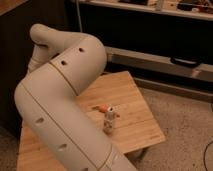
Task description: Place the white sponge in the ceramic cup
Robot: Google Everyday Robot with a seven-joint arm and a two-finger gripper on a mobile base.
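End effector out of view beyond the bulky arm (65, 100) (grip state impossible to tell), table (135, 125) half covered.

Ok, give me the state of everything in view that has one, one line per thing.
Robot arm: folded at the elbow, covering the left part of the table.
Gripper: not in view, apparently hidden behind the arm at the left.
White bottle: upright on the wooden table.
Orange item: lying flat just behind the bottle; too small to identify.
White sponge: not visible.
Ceramic cup: not visible.
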